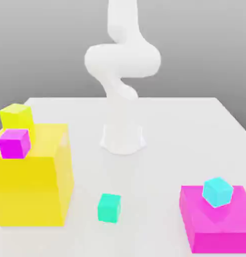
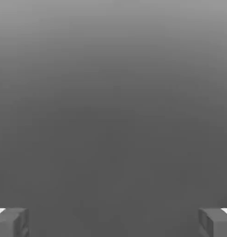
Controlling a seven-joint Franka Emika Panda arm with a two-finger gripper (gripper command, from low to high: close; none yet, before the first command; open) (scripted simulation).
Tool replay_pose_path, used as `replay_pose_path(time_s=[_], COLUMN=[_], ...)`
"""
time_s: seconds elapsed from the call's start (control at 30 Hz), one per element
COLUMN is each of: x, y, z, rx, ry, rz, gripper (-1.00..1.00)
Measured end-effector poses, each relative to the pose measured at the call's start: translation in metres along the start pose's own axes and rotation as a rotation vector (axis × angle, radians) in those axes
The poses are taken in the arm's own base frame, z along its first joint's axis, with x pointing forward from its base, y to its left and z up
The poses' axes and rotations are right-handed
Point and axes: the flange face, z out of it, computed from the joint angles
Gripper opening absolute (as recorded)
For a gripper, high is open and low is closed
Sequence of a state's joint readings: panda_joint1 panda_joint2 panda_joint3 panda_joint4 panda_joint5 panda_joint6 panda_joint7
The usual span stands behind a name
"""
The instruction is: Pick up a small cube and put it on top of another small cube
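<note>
Currently gripper (image 2: 113, 222) spread wide, holding nothing | teal-green small cube (image 1: 109, 208) on table (image 1: 160, 165), between yellow block (image 1: 32, 185) and magenta block (image 1: 220, 226)

From where I sit, the small teal-green cube (image 1: 109, 208) stands alone on the white table (image 1: 195, 130), with bare surface on every side, so I see open room above and around it. The big yellow block (image 1: 32, 183), carrying a small magenta cube (image 1: 14, 143) and a small yellow cube (image 1: 17, 116), walls off the exterior view's left. The flat magenta block (image 1: 220, 226) with the sky-cyan small cube (image 1: 217, 191) on it stands at that view's right, and the arm's white base (image 1: 123, 138) rises behind the open middle.
</note>
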State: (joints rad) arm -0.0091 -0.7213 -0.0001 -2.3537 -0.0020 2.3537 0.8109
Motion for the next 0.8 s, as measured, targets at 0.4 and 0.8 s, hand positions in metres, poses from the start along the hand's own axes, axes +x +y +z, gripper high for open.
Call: replay_pose_path(time_s=[0.4, 0.8], x=[-0.09, -0.211], y=[0.128, 0.268], z=[0.262, 0.369], rx=[-0.344, -0.562], ry=[-0.275, -0.452], rz=[0.097, 0.164], gripper=[0.0, 0.0])
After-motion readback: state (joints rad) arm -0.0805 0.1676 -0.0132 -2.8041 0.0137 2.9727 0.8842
